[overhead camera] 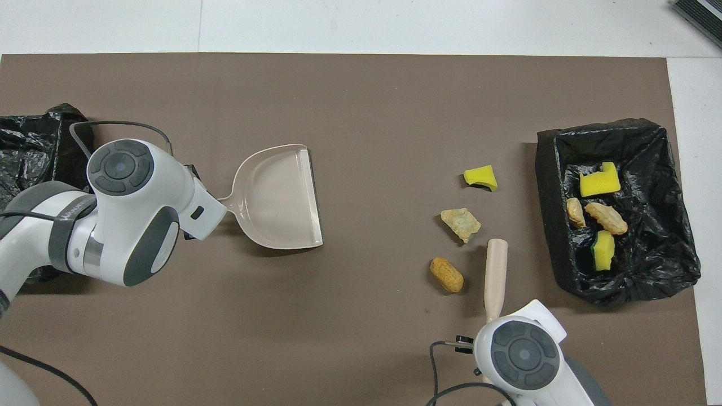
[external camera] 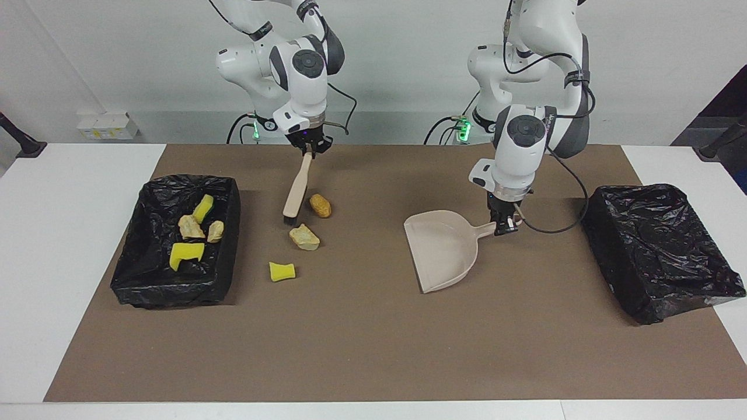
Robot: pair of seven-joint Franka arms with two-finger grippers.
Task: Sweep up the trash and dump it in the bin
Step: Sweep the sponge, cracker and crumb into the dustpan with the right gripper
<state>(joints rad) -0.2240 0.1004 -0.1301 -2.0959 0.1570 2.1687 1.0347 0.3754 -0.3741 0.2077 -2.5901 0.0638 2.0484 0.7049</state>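
Right hand (external camera: 309,147) grasping brush (external camera: 296,189) beside brown lump (external camera: 320,205); left hand (external camera: 505,224) grasping dustpan (external camera: 443,249) handle; three scraps on desk (external camera: 373,338), four in bin (external camera: 224,192) at right arm's end

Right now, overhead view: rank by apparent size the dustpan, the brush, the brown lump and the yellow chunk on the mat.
1. dustpan, clearly largest
2. brush, long and thin, its lower end hidden under the right arm
3. brown lump and yellow chunk: look about alike, not ranked

White wall (external camera: 408,58), white table (external camera: 76,204), brown mat (external camera: 373,338)
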